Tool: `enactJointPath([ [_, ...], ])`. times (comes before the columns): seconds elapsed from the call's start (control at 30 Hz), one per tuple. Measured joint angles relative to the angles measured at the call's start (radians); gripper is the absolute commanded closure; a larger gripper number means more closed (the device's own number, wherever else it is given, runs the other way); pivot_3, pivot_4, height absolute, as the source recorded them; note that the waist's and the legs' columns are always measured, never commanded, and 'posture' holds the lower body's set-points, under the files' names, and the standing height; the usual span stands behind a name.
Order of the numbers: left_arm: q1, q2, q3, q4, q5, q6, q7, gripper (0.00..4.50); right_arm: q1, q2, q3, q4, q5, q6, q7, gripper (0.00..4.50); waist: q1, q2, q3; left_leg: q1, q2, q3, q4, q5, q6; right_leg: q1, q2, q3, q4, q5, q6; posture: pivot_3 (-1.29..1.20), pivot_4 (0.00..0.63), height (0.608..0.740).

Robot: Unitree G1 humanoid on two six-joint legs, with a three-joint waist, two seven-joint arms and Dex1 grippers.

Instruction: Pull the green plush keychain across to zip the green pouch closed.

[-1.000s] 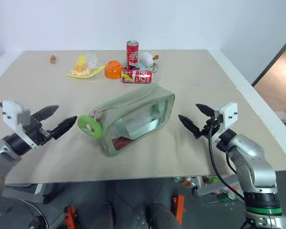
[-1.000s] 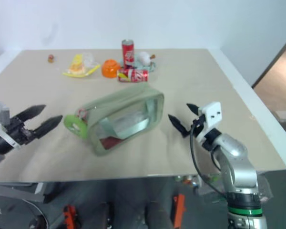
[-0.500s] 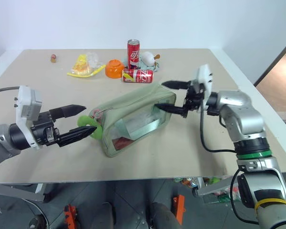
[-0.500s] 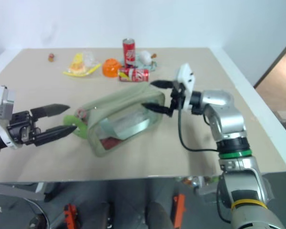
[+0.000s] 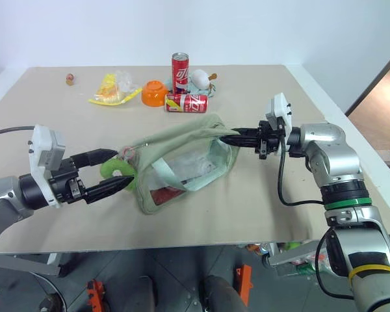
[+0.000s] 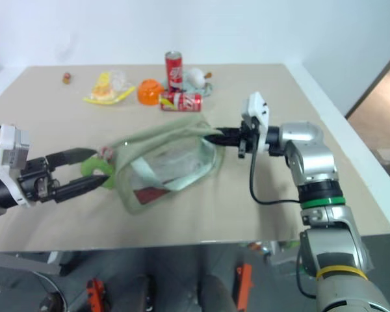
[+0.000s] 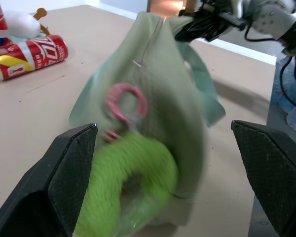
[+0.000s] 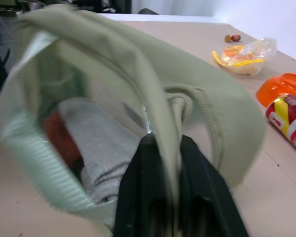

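The green pouch (image 5: 182,159) lies in the middle of the table, its clear window showing red and white contents. My right gripper (image 5: 225,138) is shut on the fabric at the pouch's right end, which is raised a little; in the right wrist view the fabric (image 8: 138,79) is pinched between both fingers (image 8: 143,197). The green plush keychain (image 5: 117,169) hangs from a pink ring (image 7: 126,101) at the pouch's left end. My left gripper (image 5: 125,167) is open, one finger on each side of the keychain (image 7: 133,182).
At the back of the table stand an upright red can (image 5: 181,68), a can on its side (image 5: 186,102), an orange bowl (image 5: 155,93), a yellow packet (image 5: 110,90) and a white toy (image 5: 200,78). The table's edge (image 5: 351,136) runs behind my right arm.
My right gripper has closed on the pouch's right end and pulled it up slightly. The left gripper has crept a little right, so its open fingers now straddle the keychain.
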Motion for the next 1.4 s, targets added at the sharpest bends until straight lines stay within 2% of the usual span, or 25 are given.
enactJointPath([
  [0.27, 0.002, -0.008, -0.001, 0.042, 0.048, -0.017, -0.011, 0.00, 0.150, -0.118, -0.061, -0.263, 0.076, 0.167, -0.014, 4.39, 0.002, 0.000, 0.000, 0.000, 0.000, -0.001, 0.000, 0.000, 0.000, 0.000, 0.000, -0.001, 0.000, -0.001, 0.001, 0.00, 0.150, 0.740],
  [0.37, -0.006, -0.019, -0.016, 0.060, 0.069, -0.032, -0.013, 0.00, 0.214, -0.156, -0.106, -0.364, 0.096, 0.253, -0.080, 4.39, 0.002, 0.000, 0.000, 0.000, 0.000, -0.001, 0.000, 0.000, 0.000, 0.001, 0.000, -0.001, 0.000, -0.002, 0.003, 0.00, 0.150, 0.740],
  [0.57, -0.037, -0.047, -0.050, 0.085, 0.103, -0.047, -0.011, 0.00, 0.316, -0.163, -0.163, -0.515, 0.153, 0.371, -0.202, 4.39, 0.002, 0.000, 0.000, 0.000, 0.000, -0.001, 0.001, 0.000, 0.000, 0.001, 0.000, 0.000, 0.000, -0.001, 0.004, 0.00, 0.150, 0.740],
  [0.77, -0.120, -0.100, -0.076, 0.173, 0.154, -0.090, 0.004, 0.00, 0.355, -0.154, -0.168, -0.572, 0.173, 0.396, -0.264, 4.39, 0.000, 0.000, 0.000, 0.001, 0.000, -0.001, 0.002, 0.000, 0.000, 0.001, 0.001, 0.000, 0.000, -0.001, 0.005, 0.00, 0.150, 0.740],
  [1.03, -0.142, -0.191, -0.175, 0.348, 0.320, -0.252, -0.045, 0.00, 0.376, -0.141, -0.169, -0.591, 0.182, 0.392, -0.305, 4.39, -0.001, 0.000, 0.000, 0.001, 0.000, -0.001, 0.001, 0.000, 0.000, 0.001, 0.002, 0.001, 0.000, 0.000, 0.004, 0.00, 0.150, 0.740],
  [1.2, -0.270, -0.217, -0.235, 0.479, 0.371, -0.325, -0.129, 0.00, 0.382, -0.141, -0.171, -0.596, 0.182, 0.387, -0.314, 4.39, 0.000, 0.000, 0.000, 0.001, 0.000, -0.001, 0.002, 0.001, 0.000, 0.001, 0.002, 0.000, 0.000, 0.000, 0.006, 0.00, 0.150, 0.740],
  [1.3, -0.349, -0.229, -0.257, 0.556, 0.388, -0.350, -0.180, 0.81, 0.385, -0.141, -0.171, -0.596, 0.183, 0.385, -0.314, 4.50, -0.001, 0.000, 0.000, 0.001, 0.000, -0.001, 0.002, 0.001, 0.000, 0.001, 0.002, 0.001, 0.000, 0.000, 0.006, 0.00, 0.150, 0.740],
  [1.4, -0.395, -0.240, -0.273, 0.609, 0.395, -0.359, -0.232, 1.82, 0.388, -0.143, -0.172, -0.597, 0.184, 0.382, -0.313, 4.50, -0.001, 0.000, 0.000, 0.000, 0.000, -0.001, 0.002, 0.001, 0.000, 0.001, 0.003, 0.001, 0.000, 0.000, 0.006, 0.00, 0.150, 0.740],
])
